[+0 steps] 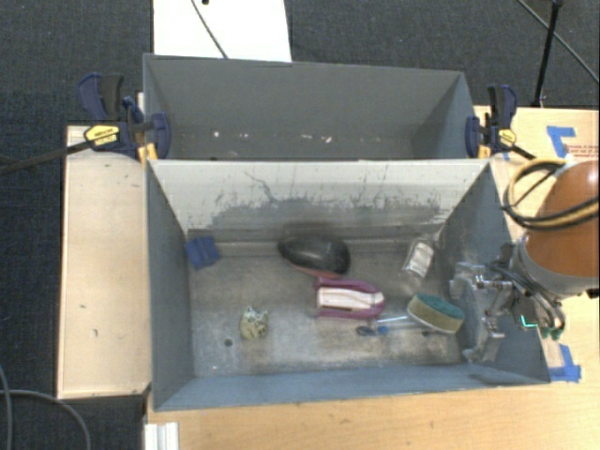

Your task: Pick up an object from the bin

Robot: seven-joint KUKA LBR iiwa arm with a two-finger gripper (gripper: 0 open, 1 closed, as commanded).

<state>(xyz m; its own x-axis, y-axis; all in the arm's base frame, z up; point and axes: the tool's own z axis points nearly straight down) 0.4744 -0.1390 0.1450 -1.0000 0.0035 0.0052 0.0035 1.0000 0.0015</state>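
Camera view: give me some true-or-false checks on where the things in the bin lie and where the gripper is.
1. The gripper is at the right side of the bin, close to the teal and tan scrubber. True.
2. The blue block lies in the bin's right half. False: it lies by the left wall.
3. The dark oval thing lies behind the pink and white thing, nearer the far wall. True.
4. The small beige lump touches the pink and white thing. False: it lies apart, to its left.

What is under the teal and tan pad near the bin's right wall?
A thin blue stick pokes out leftward from beneath the teal and tan pad, lying on the bin floor. The pad covers its other end; anything else underneath is hidden.
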